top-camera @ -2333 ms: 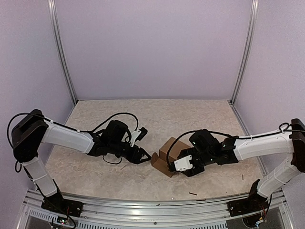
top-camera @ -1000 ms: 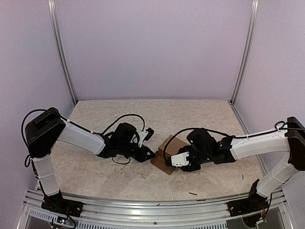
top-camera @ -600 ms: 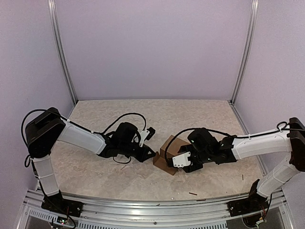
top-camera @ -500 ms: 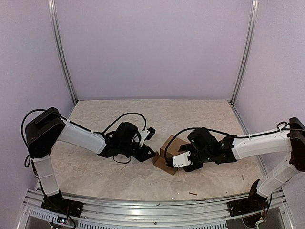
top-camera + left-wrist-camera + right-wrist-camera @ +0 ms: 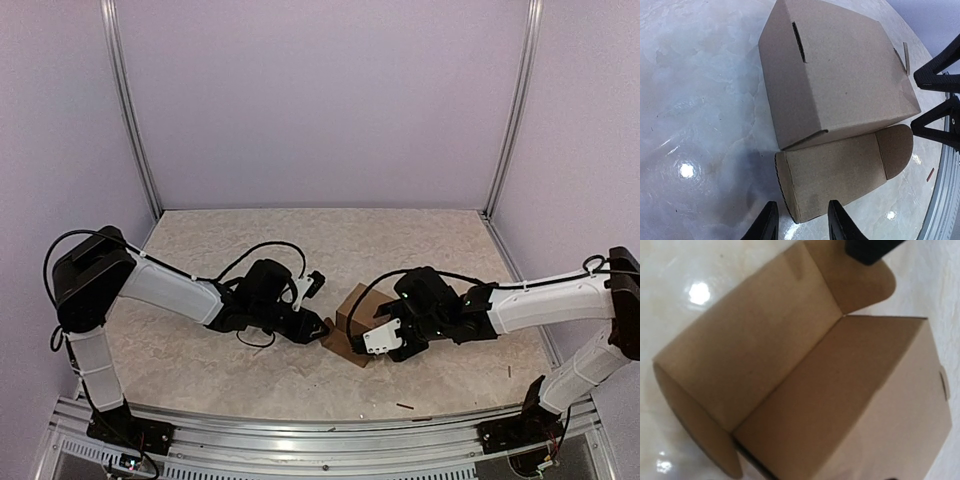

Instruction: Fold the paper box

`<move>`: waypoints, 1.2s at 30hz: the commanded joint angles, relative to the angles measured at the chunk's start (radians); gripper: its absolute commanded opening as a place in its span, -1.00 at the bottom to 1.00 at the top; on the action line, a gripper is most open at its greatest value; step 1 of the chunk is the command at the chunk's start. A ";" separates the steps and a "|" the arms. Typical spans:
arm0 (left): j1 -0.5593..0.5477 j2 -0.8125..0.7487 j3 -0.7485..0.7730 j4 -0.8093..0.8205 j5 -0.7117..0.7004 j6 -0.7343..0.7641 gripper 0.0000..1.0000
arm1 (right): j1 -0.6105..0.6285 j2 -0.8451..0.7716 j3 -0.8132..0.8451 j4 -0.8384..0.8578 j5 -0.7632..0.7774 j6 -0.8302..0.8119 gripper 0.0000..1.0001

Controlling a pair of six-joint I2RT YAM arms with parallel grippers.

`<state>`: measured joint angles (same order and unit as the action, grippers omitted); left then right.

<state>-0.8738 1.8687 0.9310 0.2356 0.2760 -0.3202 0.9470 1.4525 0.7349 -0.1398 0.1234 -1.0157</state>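
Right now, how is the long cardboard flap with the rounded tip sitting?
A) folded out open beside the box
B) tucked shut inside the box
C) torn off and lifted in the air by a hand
A: the flap lies spread out over the table along the side of the box, joined to it at a fold and not tucked in.

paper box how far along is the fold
Done: the paper box body stands formed on the table. In hand: nothing gripped; the left gripper is open at the lid flap end, the right gripper open beside the body. Left: the lid flap lies flat, untucked.
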 commanded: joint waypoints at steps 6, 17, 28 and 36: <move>0.006 0.051 0.018 0.009 0.042 0.004 -0.58 | -0.016 0.026 -0.022 0.041 -0.020 0.016 0.38; 0.019 0.083 0.052 0.020 0.071 0.043 -0.83 | -0.017 0.026 -0.001 -0.031 -0.093 0.112 0.34; 0.011 0.104 0.123 -0.069 -0.017 0.201 -0.94 | 0.003 0.057 0.092 -0.128 -0.226 0.221 0.31; 0.024 0.105 0.125 -0.099 -0.044 0.329 -0.95 | 0.001 -0.016 0.091 -0.160 -0.142 0.154 0.34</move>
<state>-0.8585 1.9564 1.0370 0.1669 0.2531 -0.0837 0.9421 1.4796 0.8387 -0.2546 -0.0582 -0.8322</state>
